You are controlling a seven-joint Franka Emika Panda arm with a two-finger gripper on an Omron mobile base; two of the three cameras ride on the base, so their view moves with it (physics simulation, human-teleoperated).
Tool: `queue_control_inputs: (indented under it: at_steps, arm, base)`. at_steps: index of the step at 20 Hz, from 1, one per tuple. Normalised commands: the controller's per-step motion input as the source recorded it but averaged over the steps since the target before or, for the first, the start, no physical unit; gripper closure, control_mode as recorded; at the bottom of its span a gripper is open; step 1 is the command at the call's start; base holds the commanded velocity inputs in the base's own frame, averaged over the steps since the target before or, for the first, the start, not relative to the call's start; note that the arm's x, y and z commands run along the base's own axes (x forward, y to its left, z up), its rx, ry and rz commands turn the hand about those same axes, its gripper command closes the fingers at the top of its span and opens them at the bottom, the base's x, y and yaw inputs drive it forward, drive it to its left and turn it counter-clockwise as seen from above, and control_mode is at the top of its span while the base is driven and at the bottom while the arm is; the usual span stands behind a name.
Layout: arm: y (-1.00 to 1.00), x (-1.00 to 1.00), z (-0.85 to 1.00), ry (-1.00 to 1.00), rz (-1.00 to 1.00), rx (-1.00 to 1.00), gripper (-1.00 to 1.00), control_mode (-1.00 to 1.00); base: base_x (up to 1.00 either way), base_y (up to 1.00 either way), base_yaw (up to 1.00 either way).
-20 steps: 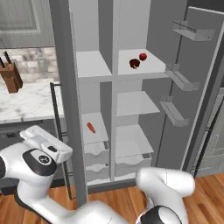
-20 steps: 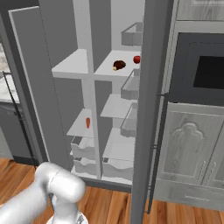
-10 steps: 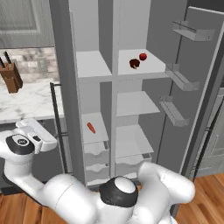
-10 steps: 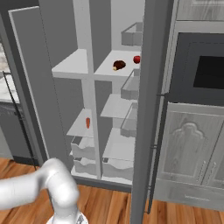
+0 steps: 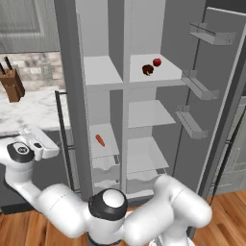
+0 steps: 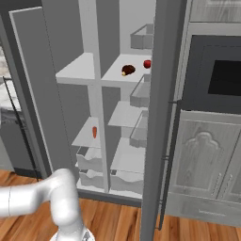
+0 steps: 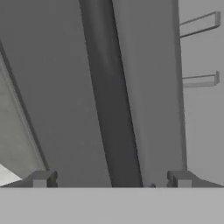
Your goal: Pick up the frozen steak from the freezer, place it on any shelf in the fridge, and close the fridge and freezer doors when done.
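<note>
1. You get no readable writing, brand or label on anything here; all surfaces are plain.
2. Your frozen steak (image 5: 148, 70) already sits on the top shelf (image 5: 158, 77) of the fridge (image 5: 149, 120), the wider column, with the red ball (image 5: 157, 62) just beside it at 1 o'clock. Same pair in the right base view: steak (image 6: 127, 70), ball (image 6: 147, 64).
3. Orange carrot (image 5: 99, 140) lies on a low shelf in the freezer (image 5: 98, 105), the narrower column at 9 o'clock of the fridge.
4. Both doors stand open. The fridge door (image 5: 216, 96) is swung out at 3 o'clock with clear bins (image 5: 194, 84) on its inner face; the freezer door (image 5: 67, 96) is edge-on at the left.
5. Your hand (image 5: 36, 144) is at 8 o'clock in the left base view, over by the freezer door's outer side; its fingertips (image 7: 42, 179) stand spread wide, holding nothing, facing a grey slab with a dark vertical band (image 7: 111, 109).
6. Knife block (image 5: 11, 86) sits on the marble worktop (image 5: 29, 110) at 9 o'clock. Dark oven (image 6: 219, 77) at 3 o'clock in the right base view.
</note>
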Motion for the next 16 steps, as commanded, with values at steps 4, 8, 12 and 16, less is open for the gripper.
queue_control_inputs:
  at_steps: [4,8,12,16]
  arm:
    - [-0.13,0.42,-0.11,0.00,0.00,-0.01,-1.00,-1.00]
    - [-0.25,0.36,-0.10,0.00,0.00,-0.04,-1.00,-1.00]
    - [-0.77,0.16,-0.01,0.00,0.02,-0.04,-1.00,-1.00]
    - [-0.87,0.18,-0.03,0.00,0.04,-0.04,-1.00,-1.00]
  base:
    - [0.00,0.00,0.00]
    - [0.00,0.00,0.00]
    - [0.00,0.00,0.00]
    - [0.00,0.00,0.00]
